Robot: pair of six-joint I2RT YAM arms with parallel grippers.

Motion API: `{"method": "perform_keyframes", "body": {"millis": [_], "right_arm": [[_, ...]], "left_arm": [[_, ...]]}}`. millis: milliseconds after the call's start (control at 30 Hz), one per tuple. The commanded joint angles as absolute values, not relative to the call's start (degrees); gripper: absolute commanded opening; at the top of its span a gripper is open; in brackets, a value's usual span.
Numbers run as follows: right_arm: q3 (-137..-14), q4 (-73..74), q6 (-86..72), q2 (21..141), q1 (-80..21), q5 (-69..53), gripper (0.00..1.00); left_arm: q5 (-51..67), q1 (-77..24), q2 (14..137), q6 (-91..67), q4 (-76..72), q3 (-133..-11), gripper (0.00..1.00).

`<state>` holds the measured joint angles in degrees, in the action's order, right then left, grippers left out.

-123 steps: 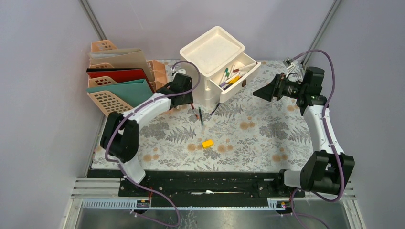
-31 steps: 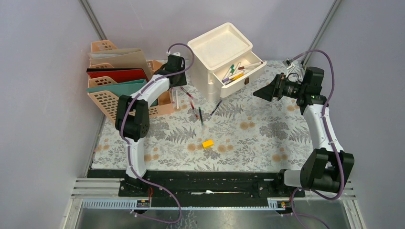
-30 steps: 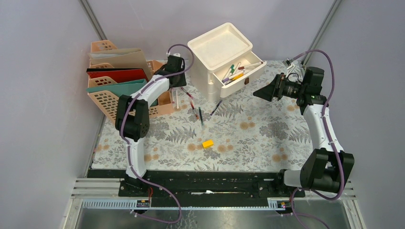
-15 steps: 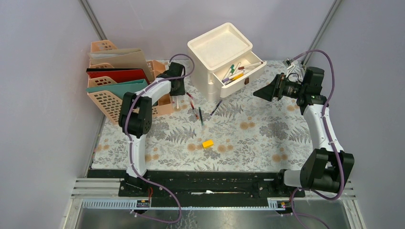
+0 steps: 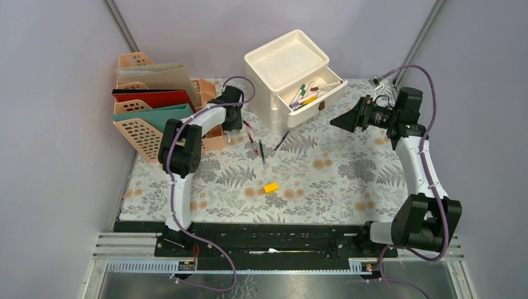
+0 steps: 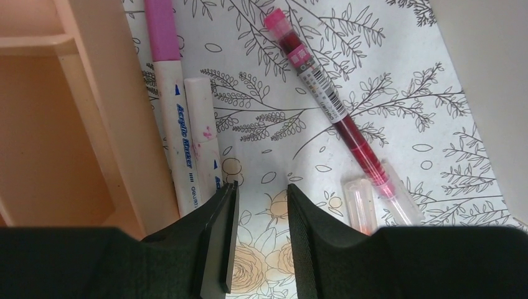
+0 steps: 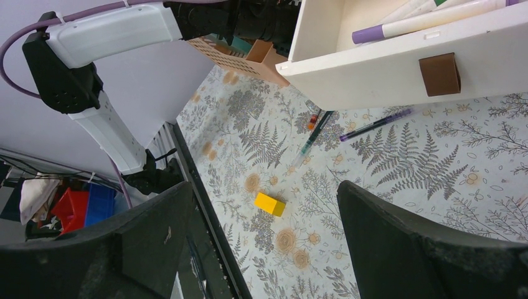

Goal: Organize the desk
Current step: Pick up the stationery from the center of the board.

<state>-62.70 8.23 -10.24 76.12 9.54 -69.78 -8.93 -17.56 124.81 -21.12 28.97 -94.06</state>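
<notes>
The desk (image 5: 348, 180) carries a white drawer box (image 5: 286, 65) whose open drawer (image 5: 311, 93) holds several markers. My left gripper (image 5: 231, 117) hangs low beside the peach rack's corner. In the left wrist view it (image 6: 261, 187) is open over bare cloth with nothing between the fingers. A white and pink marker (image 6: 177, 124) and a white stick (image 6: 202, 124) lie against the rack to its left. To its right lie a red pen (image 6: 330, 106) and a clear cap (image 6: 360, 202). My right gripper (image 5: 336, 121) is wide open in the air, right of the drawer.
A peach file rack (image 5: 155, 106) with folders stands at the back left. A green pen (image 5: 261, 151) and a purple pen (image 5: 281, 140) lie in front of the box. A yellow block (image 5: 270, 187) sits mid-desk, also in the right wrist view (image 7: 269, 204).
The drawer box sits further back and turned compared with the earliest frame. Over the last second my left gripper has come nearer along the rack's side. The right arm has not moved.
</notes>
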Motion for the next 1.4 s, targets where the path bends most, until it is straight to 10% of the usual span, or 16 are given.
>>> {"method": "perform_keyframes", "body": {"millis": [0,600,1367], "right_arm": [[-62.72,5.51,-10.16,75.67,9.93,-71.69,0.92],[-62.23,4.9,-10.68,75.37,9.93,-71.91,0.92],[-62.25,4.92,-10.68,75.18,9.93,-72.06,0.92]], "left_arm": [[-12.53,-16.94,125.25,-20.56,31.73,-94.17,0.4],[-15.63,-17.14,118.52,-15.47,26.84,-92.73,0.5],[-12.34,-16.5,124.95,-16.41,31.05,-92.71,0.37]]}}
